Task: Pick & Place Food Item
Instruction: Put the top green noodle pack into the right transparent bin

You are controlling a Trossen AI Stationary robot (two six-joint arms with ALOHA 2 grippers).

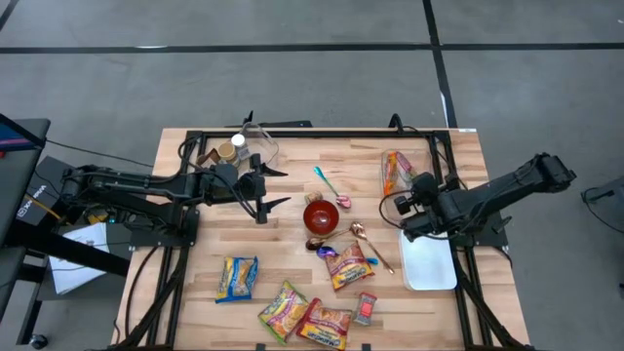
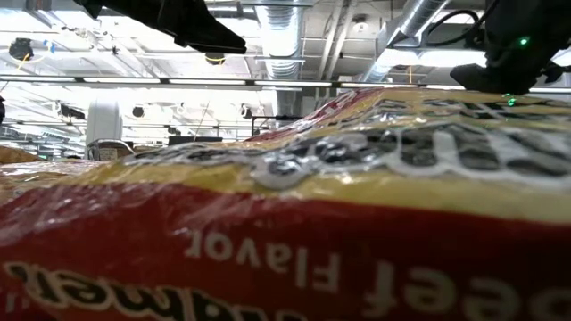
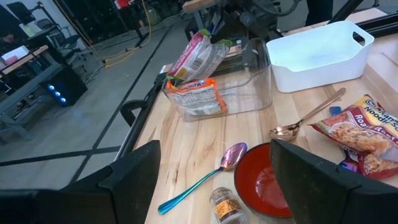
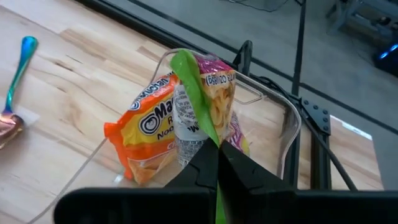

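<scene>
The green snack packet (image 4: 194, 102) hangs pinched in the right gripper (image 4: 217, 163), jaws fully closed on it, above the clear bin (image 4: 283, 118) for dropping in. Beside the red bowl (image 1: 320, 216), the left gripper (image 1: 271, 192) waits wide open, empty.

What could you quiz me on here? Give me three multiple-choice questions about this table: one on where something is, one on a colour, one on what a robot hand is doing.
1. Where does the red bowl sit?
A. about mid-table, between the arms
B. inside the white bin
C. off the table

2. What colour is the bin under the right arm?
A. black
B. white
C. green

3. How is the right gripper set?
A. wide open over the bowl
B. shut on a packet's green edge
C. shut on a spoon

Answers: 1 A, the high view shows it between the arms. 2 B, it is plainly white. 3 B, the right wrist view shows the fingers shut on the green-edged packet.
</scene>
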